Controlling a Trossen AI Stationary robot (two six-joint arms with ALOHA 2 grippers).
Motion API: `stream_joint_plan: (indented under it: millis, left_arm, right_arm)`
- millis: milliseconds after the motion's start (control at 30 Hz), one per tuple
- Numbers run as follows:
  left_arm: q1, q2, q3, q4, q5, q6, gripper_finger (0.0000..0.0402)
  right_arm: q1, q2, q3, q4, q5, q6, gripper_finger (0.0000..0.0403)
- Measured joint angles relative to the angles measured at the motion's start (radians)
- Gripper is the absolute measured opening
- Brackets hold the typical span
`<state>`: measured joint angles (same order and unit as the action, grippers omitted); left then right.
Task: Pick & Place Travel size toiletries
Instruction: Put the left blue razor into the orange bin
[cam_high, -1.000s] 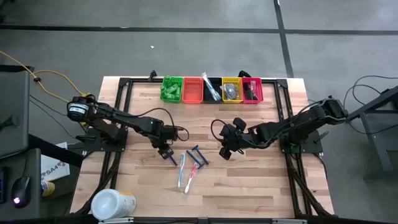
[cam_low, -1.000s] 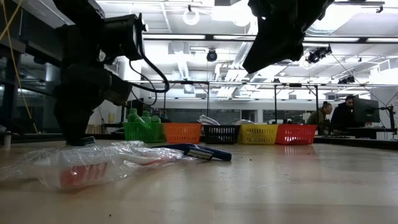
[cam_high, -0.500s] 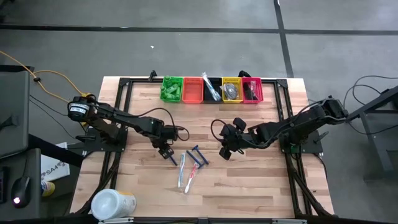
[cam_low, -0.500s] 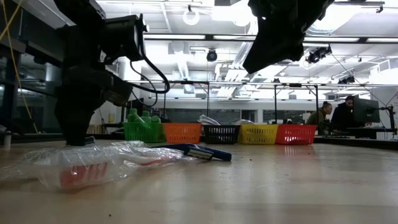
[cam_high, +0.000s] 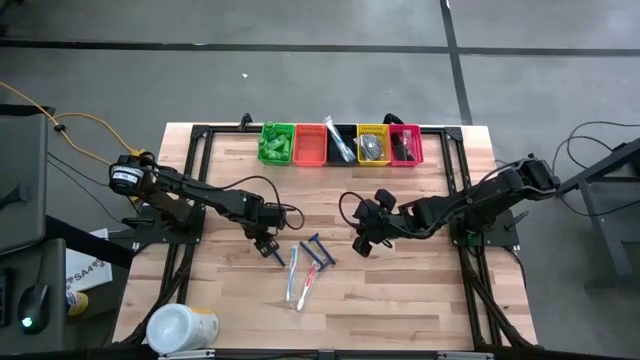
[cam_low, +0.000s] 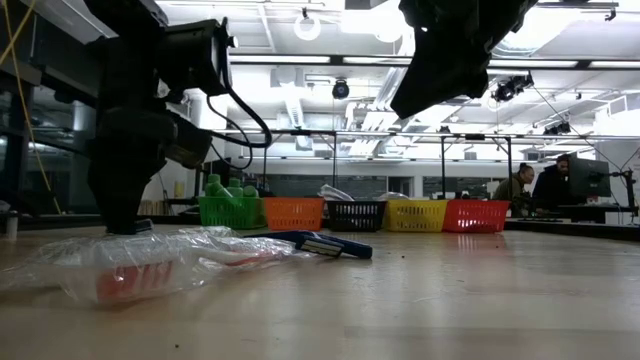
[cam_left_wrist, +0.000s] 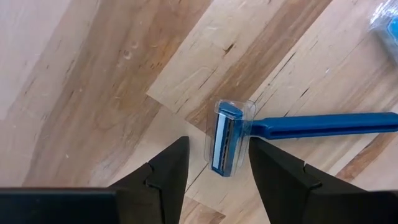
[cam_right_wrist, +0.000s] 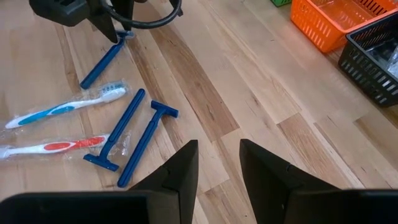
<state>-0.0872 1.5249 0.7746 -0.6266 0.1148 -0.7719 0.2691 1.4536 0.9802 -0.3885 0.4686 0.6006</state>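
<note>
The left gripper (cam_left_wrist: 212, 163), just left of centre in the high view, stands with its fingers apart astride the head of a blue razor (cam_left_wrist: 231, 138) lying on the table (cam_high: 400, 300), not yet clamped. The right gripper (cam_right_wrist: 217, 163) hovers right of centre, jaws slightly parted and empty, while two more razors (cam_right_wrist: 134, 134) and two toothbrushes (cam_right_wrist: 62, 109) lie between the arms.

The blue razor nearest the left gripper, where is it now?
In the high view, the blue razor lies on the table left of centre, its head between the open fingers of the left gripper, just left of the toothbrushes.
</note>
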Motion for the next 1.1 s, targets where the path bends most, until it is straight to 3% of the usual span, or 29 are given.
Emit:
stream_joint_plan:
  millis: [700, 1100]
  left_arm:
    - [-0.005, 0.001, -0.002, -0.003, 0.009, 0.008, 0.0032]
    - [-0.005, -0.007, -0.001, -0.012, 0.032, 0.034, 0.0029]
  right_arm:
    - [0.000, 0.000, 0.000, 0.000, -0.007, -0.002, 0.0111]
    - [0.000, 0.000, 0.000, 0.000, -0.027, -0.002, 0.0111]
